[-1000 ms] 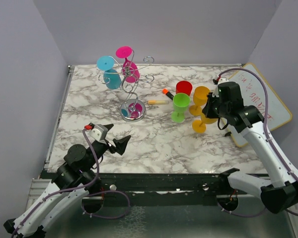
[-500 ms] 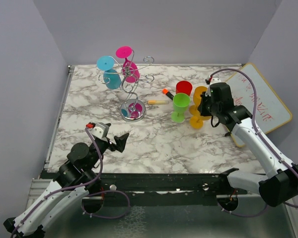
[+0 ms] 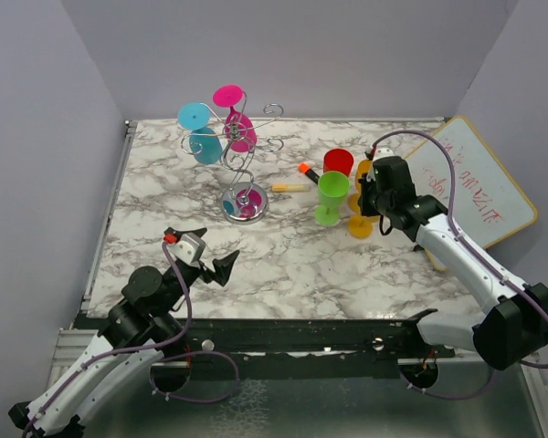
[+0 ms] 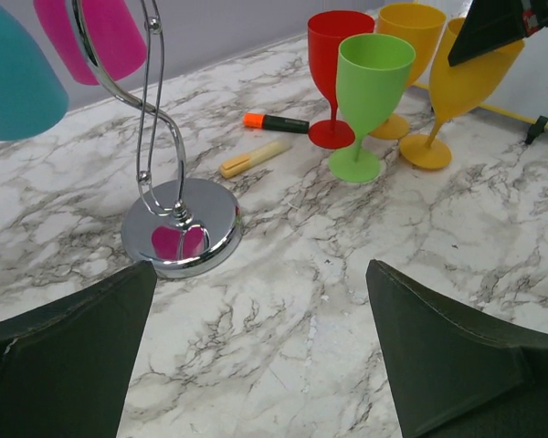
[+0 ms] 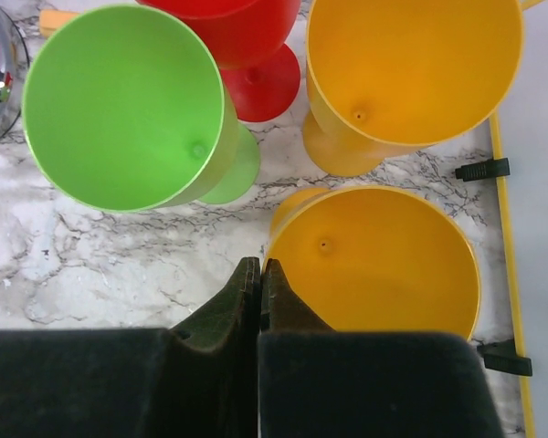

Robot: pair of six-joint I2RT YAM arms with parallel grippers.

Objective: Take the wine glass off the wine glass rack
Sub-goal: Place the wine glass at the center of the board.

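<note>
While the marble table (image 3: 292,265) carries the wine glass rack (image 3: 240,173) at its left rear, 1 pink wine glass (image 3: 240,130) and 1 blue wine glass (image 3: 204,143) hang upside down from its top arms. The left gripper (image 3: 215,248) hovers high near the front edge, jaws spread wide, holding nothing. The right gripper (image 5: 258,269), fingers pressed together, pinches the rim of the near orange glass (image 5: 374,265), which leans just beside the green glass (image 5: 119,100).
</note>
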